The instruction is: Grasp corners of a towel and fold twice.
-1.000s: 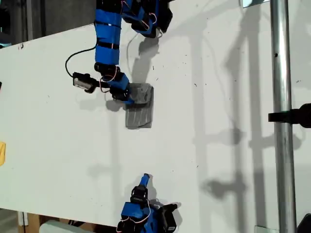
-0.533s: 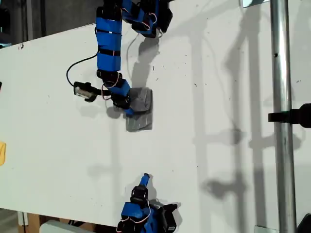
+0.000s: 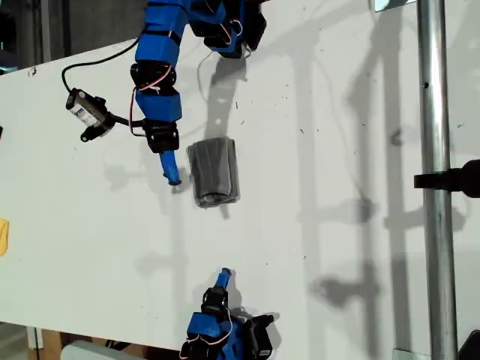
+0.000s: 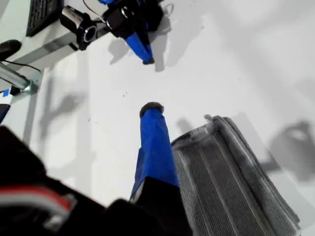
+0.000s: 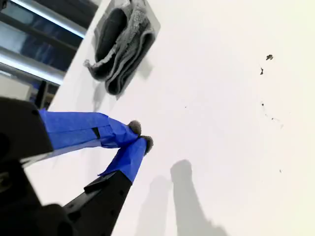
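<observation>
The towel [image 3: 214,171] lies folded into a small grey striped bundle on the white table [image 3: 337,112], with no gripper holding it. My first gripper [image 3: 172,176] hangs just off the towel's edge toward the exterior view's left, open and holding nothing. Its blue finger [image 4: 152,142] stands beside the towel [image 4: 231,182] without touching it. One loose corner [image 4: 209,119] sticks out of the folded stack. My second gripper [image 3: 223,276] rests near the table's near edge, far from the towel [image 5: 120,44]. Its taped fingertips [image 5: 133,129] are pressed together, shut on nothing.
A metal pole [image 3: 435,180] with a black clamp runs down the exterior view's right. A yellow object [image 3: 3,236] sits at that view's left edge. The first arm's wrist camera [image 3: 86,112] and cable stick out toward that view's left.
My first gripper was down on the towel. It has let go, lifted and swung toward the exterior view's left. The towel now lies free. The second arm has not moved.
</observation>
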